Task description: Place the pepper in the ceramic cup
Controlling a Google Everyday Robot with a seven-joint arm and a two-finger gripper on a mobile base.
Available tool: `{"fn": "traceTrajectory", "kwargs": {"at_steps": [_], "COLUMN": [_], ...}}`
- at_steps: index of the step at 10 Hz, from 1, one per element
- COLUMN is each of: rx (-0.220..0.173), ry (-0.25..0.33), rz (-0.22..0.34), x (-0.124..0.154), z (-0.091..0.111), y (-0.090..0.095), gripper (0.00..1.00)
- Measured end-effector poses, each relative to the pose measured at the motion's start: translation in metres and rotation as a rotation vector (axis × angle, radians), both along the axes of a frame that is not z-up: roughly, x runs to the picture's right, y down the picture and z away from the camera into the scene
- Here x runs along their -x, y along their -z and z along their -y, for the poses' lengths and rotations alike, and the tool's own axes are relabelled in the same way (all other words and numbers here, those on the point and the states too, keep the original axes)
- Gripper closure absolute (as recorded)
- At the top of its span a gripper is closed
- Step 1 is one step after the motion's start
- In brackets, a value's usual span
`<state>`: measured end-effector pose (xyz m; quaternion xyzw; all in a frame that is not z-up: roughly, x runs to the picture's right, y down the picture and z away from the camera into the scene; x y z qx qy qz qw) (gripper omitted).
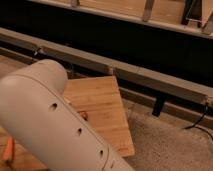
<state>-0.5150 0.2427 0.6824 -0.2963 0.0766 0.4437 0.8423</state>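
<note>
Camera view mostly blocked by pale arm (50,125) above wooden tabletop (105,100), gripper out of sight, its opening impossible to tell; pepper unseen, probably light, slippery, best taken gently across middle.

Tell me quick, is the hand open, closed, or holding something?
The hand is not in view; only the beige arm link shows, lower left over the wooden board. State cannot be told.
</note>
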Motion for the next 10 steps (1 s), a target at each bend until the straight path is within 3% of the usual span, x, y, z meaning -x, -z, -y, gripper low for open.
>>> {"fn": "traceTrajectory", "kwargs": {"at_steps": [6, 10], "rx": [0.047, 0.061], "ry": [0.056, 0.103], "rz": [0.01, 0.009], "x": [-0.004, -0.002], "z": [-0.035, -0.045], "y": [-0.022, -0.034], "gripper": [0.35, 0.35]}}
